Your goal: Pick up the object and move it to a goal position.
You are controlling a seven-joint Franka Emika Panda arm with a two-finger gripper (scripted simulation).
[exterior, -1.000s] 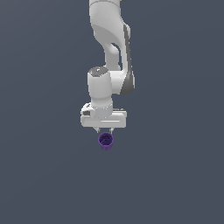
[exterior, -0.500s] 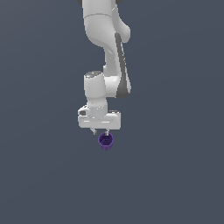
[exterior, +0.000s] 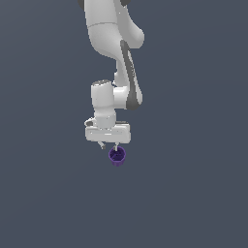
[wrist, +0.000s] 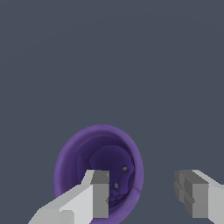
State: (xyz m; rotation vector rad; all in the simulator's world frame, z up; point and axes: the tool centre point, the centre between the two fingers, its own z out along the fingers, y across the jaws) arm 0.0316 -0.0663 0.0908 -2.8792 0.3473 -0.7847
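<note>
Plain grey surface (exterior: 193, 193), purple cup (exterior: 116, 156)

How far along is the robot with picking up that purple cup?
Done: the gripper has reached the purple cup. In hand: the fingers are open, one over the cup's hollow, no grip yet. Left: closing, lifting, carrying to the goal, which isn't visible.

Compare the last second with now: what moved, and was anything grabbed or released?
The end effector and arm drifted toward the exterior view's left, so the cup now sits under one finger rather than centred. Nothing was grabbed or released. The cup stayed put; the jaws remain open.
</note>
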